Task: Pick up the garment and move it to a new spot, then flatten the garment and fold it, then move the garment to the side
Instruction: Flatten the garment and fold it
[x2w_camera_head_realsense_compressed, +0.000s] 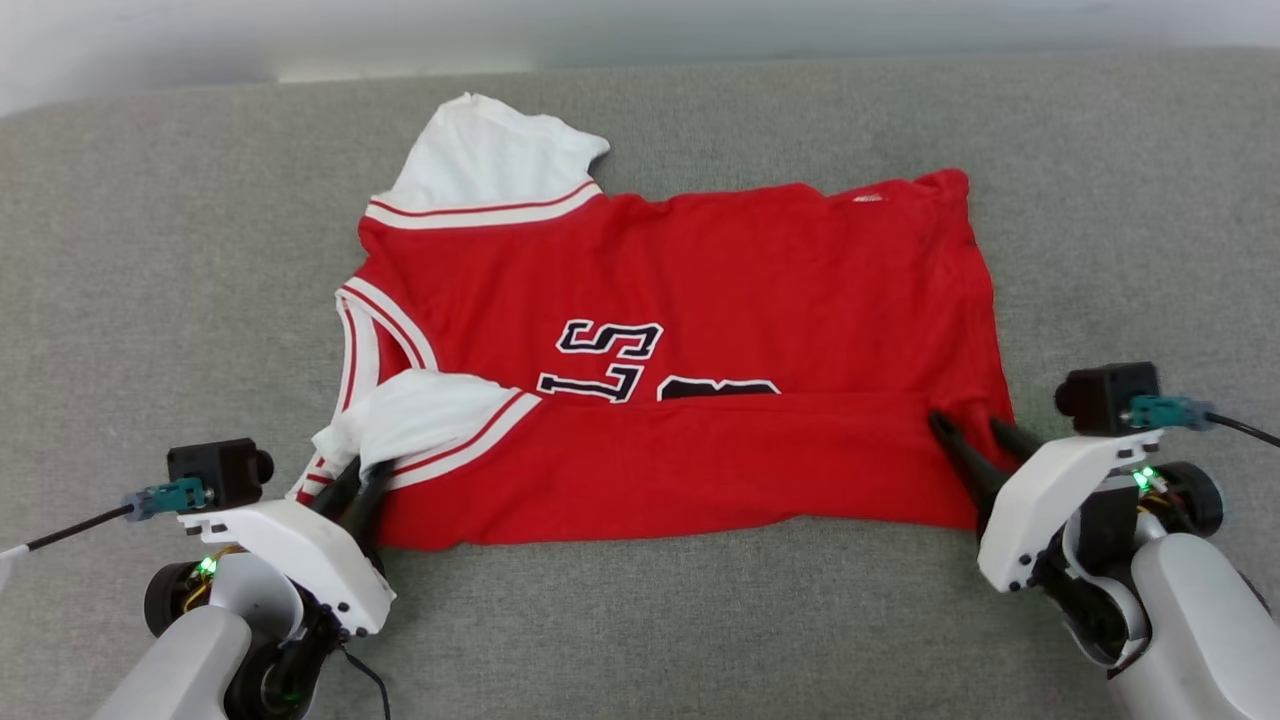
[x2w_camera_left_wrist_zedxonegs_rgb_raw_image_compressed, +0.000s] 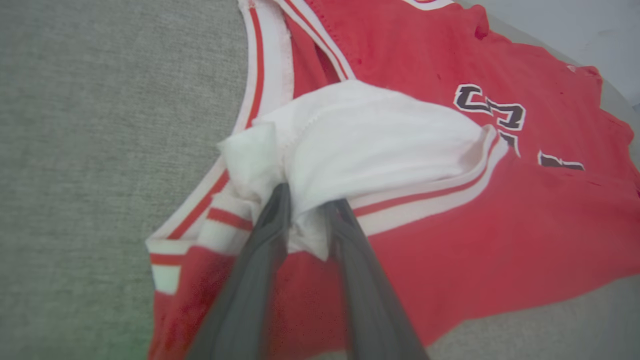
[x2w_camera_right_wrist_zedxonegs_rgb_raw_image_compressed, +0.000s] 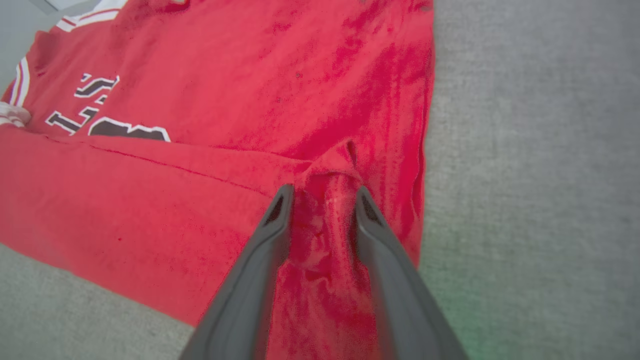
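The garment (x2w_camera_head_realsense_compressed: 700, 270) lies flat in the middle of the grey cushion (x2w_camera_head_realsense_compressed: 150, 300), turned sideways. Its long axis runs across the cushion from the robot's left to its right. The striped collar (x2w_camera_head_realsense_compressed: 355, 340) points to the cushion's left end and the hem (x2w_camera_head_realsense_compressed: 985, 290) to its right end. One white sleeve (x2w_camera_head_realsense_compressed: 490, 150) sticks out toward the cushion's far edge. The long side nearest the cushion's front edge is folded up over the front, with the other white sleeve (x2w_camera_head_realsense_compressed: 420, 415) on top, and the fold hides the lower part of the black lettering (x2w_camera_head_realsense_compressed: 610, 360).

The left gripper (x2w_camera_head_realsense_compressed: 360, 475) is at the front left of the cushion. Its two dark fingers stand barely apart, and a tuft of that white sleeve fills the gap and touches both. The right gripper (x2w_camera_head_realsense_compressed: 975, 430) is at the front right, at the fold's hem end. Its fingers are clearly parted around a loose ridge of red cloth, and no pinch shows.
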